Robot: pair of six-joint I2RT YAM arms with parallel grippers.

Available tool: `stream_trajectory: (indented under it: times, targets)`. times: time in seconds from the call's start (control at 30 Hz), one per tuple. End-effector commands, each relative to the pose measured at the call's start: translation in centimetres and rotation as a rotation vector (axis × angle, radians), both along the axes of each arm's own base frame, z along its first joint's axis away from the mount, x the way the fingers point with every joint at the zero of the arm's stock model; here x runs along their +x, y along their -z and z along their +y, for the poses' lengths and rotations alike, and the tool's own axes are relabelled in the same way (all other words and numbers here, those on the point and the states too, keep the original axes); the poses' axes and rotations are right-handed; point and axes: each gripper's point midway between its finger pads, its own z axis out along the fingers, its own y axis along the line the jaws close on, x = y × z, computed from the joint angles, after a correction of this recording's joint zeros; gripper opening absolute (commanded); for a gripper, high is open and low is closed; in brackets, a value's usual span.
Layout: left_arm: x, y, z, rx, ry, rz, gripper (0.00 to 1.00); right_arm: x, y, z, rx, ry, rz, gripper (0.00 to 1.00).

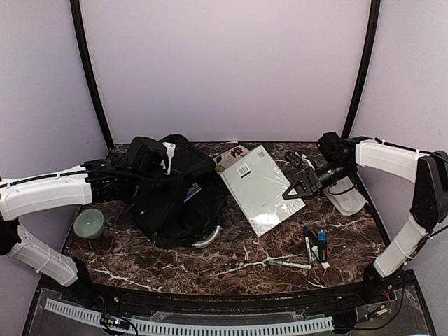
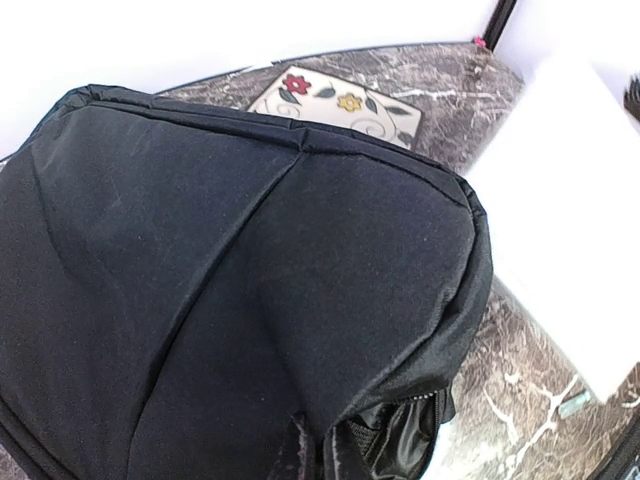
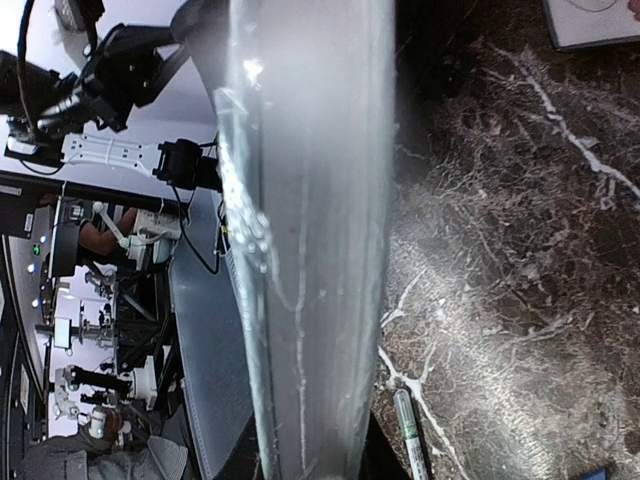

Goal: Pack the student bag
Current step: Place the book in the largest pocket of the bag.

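The black bag (image 1: 175, 199) slumps at the table's (image 1: 231, 269) 9 o'clock. The left jaws are buried in its fabric on its 9 o'clock side, closed; what they pinch, if anything, cannot be told. At the bag's 3 o'clock lies a white book (image 1: 260, 187), and the narrow right jaws grip its right edge. A green bowl (image 1: 89, 224) sits at the bag's 8 o'clock. Pens (image 1: 313, 246) lie at the table's 4 o'clock.

My top camera looked down on the whole desk (image 1: 238, 253); wrist cameras sat close, left on the student bag (image 2: 230, 300), right along the desk.
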Motion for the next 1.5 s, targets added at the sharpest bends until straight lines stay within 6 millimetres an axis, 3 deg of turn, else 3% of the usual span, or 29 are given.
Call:
stream_trajectory:
  times: [0.0,0.13,0.33,0.6,0.73,1.0,1.3,1.47]
  targets:
    - [2.2,-4.9,0.0,-0.140,-0.047,-0.120,0.00,-2.8,-1.9,1.2,0.129,-0.119,-0.017,0.00]
    - [3.4,-5.5,-1.0,-0.201,-0.034,-0.129,0.00,-5.2,-1.0,1.9,0.112,-0.210,0.034,0.00]
    - [3.9,-5.7,-3.2,-0.282,0.006,-0.099,0.00,-5.5,0.2,4.5,0.074,-0.261,0.086,0.00]
    - [3.0,-6.8,-3.3,-0.385,0.018,-0.097,0.00,-4.9,3.0,10.5,-0.037,-0.323,0.228,0.00]
    - [2.5,-7.4,-2.6,-0.387,0.012,-0.107,0.00,-4.5,3.2,13.8,-0.012,-0.344,0.309,0.00]
    - [1.4,-8.3,-1.5,-0.377,0.030,-0.122,0.00,-1.4,2.8,17.7,0.039,-0.327,0.327,0.00]
    - [-0.2,-8.6,-2.5,-0.400,0.137,-0.085,0.00,4.1,3.4,21.6,0.039,-0.136,0.332,0.00]
    - [-1.2,-9.0,-2.9,-0.406,0.201,-0.082,0.00,5.7,4.3,22.8,0.031,-0.113,0.309,0.00]
